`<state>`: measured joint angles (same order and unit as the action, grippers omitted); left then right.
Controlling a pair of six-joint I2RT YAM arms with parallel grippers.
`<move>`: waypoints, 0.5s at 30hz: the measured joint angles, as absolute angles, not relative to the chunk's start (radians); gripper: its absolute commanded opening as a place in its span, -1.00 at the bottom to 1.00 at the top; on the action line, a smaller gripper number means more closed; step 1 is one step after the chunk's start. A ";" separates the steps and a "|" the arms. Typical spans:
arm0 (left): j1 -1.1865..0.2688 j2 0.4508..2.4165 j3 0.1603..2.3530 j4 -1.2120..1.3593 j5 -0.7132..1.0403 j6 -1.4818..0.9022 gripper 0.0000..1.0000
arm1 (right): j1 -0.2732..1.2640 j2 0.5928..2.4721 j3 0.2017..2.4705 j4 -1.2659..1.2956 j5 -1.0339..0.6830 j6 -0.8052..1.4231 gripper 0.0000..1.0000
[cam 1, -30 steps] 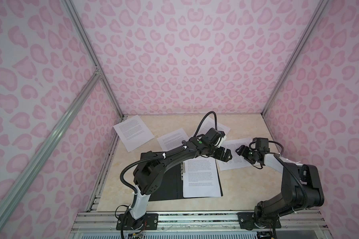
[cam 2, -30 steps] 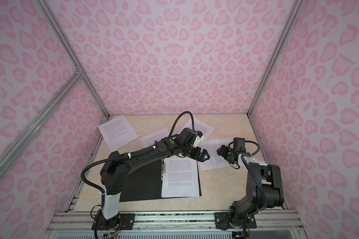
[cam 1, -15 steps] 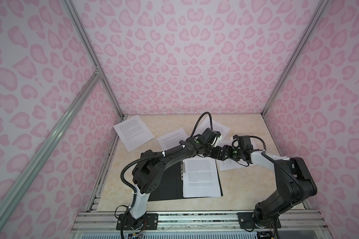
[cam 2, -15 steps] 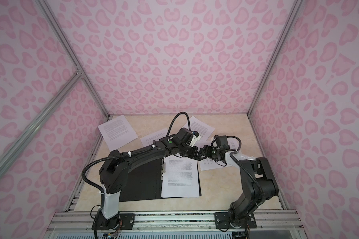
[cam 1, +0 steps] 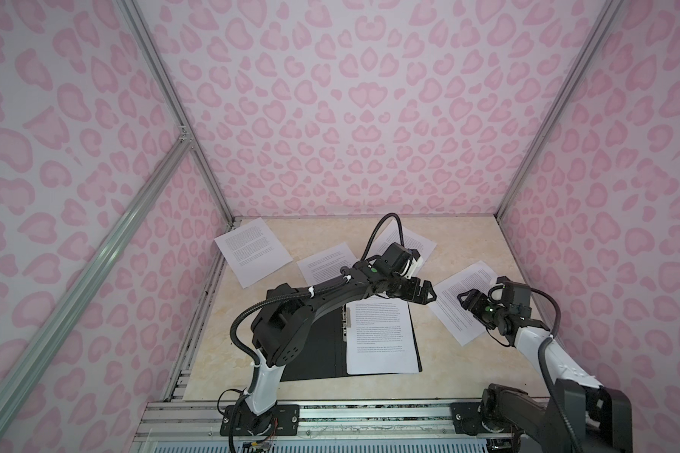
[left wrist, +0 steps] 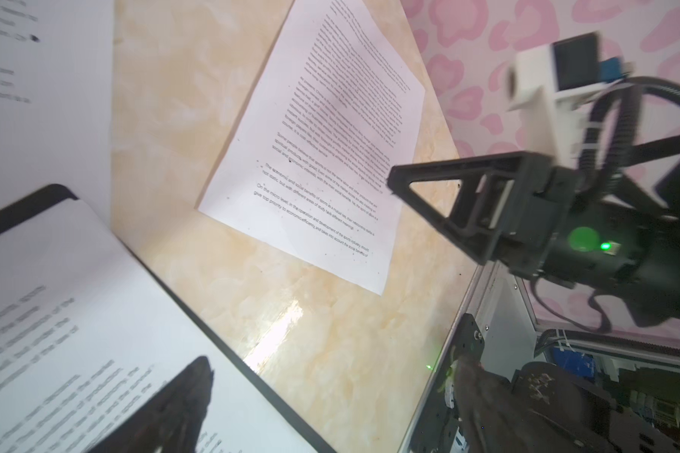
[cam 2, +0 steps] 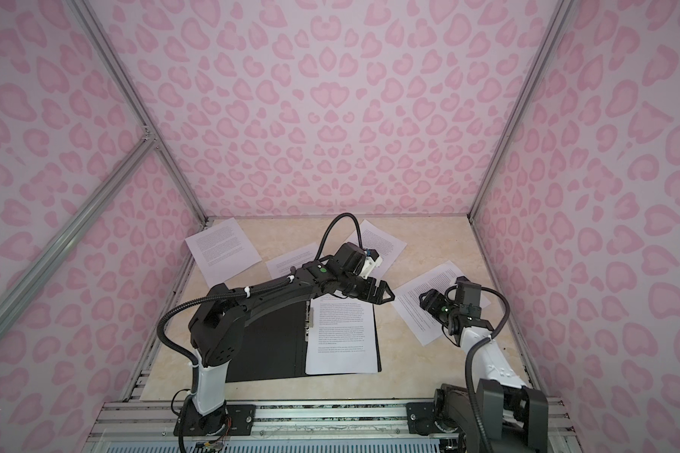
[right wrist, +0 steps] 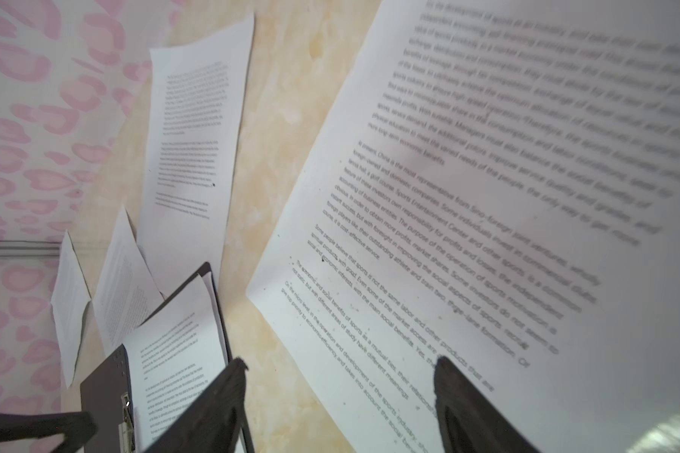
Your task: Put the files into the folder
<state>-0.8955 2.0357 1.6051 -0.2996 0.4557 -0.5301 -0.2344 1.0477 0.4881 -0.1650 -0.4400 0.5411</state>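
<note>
The left gripper (cam 1: 428, 297) hangs over the far right corner of the open folder (cam 1: 322, 353). The right gripper (cam 1: 462, 302) hangs over the loose sheet (cam 1: 454, 319) just right of it. Only a narrow gap separates them, above the left corner of that sheet. The left arm (cam 1: 330, 294) slants across the folder's left half and blocks it from above. The table's near right part lies bare under open air. The sheets lie flat, so nothing on them stands up. Pink walls (cam 1: 566, 274) close in three sides.
</note>
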 measured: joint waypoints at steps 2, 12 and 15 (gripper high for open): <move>-0.923 2.063 1.631 -0.299 0.467 -0.530 0.93 | -0.263 1.011 0.495 -0.187 -0.408 0.542 0.65; -0.962 2.211 1.803 -0.299 0.419 -0.540 0.93 | -0.329 1.314 0.642 -0.176 -0.385 0.564 0.56; -0.957 2.282 1.907 -0.302 0.379 -0.540 0.94 | -0.325 1.354 0.645 -0.182 -0.396 0.566 0.59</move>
